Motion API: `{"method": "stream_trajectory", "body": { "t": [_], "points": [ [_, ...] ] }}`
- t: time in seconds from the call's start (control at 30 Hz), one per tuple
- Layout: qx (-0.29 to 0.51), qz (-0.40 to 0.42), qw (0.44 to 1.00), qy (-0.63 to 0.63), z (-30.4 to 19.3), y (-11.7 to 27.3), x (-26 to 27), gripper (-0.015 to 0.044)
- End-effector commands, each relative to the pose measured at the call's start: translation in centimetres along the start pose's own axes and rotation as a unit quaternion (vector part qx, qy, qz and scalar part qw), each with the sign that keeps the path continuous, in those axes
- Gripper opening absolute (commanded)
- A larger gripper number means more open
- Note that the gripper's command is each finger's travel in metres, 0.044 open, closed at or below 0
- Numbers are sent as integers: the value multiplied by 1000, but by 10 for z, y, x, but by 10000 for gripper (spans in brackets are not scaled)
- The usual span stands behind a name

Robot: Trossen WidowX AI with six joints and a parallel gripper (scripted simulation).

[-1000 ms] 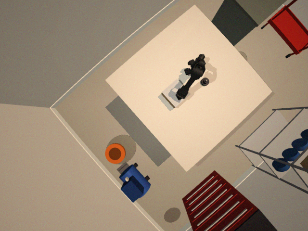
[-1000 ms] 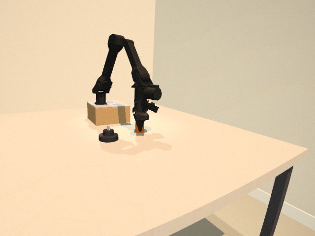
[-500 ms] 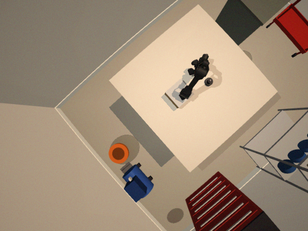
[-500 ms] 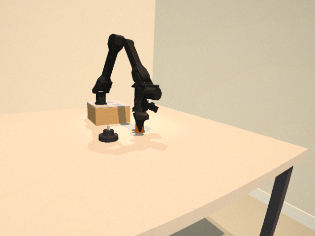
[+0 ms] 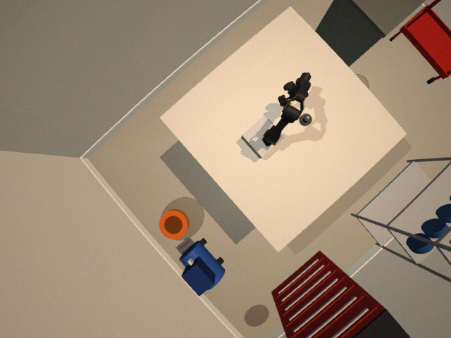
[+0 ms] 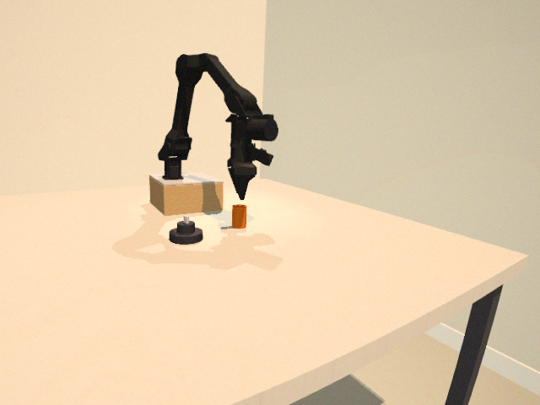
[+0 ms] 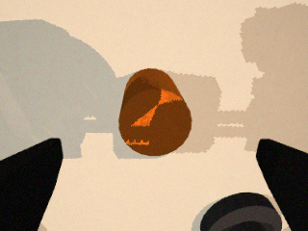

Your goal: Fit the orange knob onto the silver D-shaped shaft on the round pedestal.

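The jaws stand wide apart with nothing between them, the gripper [image 6: 241, 199] [image 7: 162, 148] poised just above the orange knob [image 6: 239, 216] [image 7: 155, 122], which stands upright on the table [image 5: 232, 120] [image 6: 174, 314], apart from the round pedestal [image 5: 305, 119] [image 6: 186, 235] [image 7: 241, 212] and its bare shaft [image 6: 186, 218]. An off-centre descent could tip the knob; a grasp turned the wrong way could leave its hidden flat mismatched, so it jams atop the shaft. No container holding the task's pieces shows.
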State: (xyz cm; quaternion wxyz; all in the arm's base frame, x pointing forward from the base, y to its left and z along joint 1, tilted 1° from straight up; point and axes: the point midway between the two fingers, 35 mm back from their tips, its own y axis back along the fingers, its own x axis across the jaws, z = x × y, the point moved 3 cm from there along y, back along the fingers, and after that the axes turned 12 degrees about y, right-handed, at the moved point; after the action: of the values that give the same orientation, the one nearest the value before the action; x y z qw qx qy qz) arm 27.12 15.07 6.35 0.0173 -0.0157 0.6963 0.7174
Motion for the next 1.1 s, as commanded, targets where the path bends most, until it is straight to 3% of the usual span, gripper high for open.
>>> {"method": "stream_trajectory", "body": {
  "t": [0.0,1.07],
  "points": [
    [1,3,1000,2,-1,-12,1,440],
    [1,3,1000,2,0,-58,0,440]
  ]
}}
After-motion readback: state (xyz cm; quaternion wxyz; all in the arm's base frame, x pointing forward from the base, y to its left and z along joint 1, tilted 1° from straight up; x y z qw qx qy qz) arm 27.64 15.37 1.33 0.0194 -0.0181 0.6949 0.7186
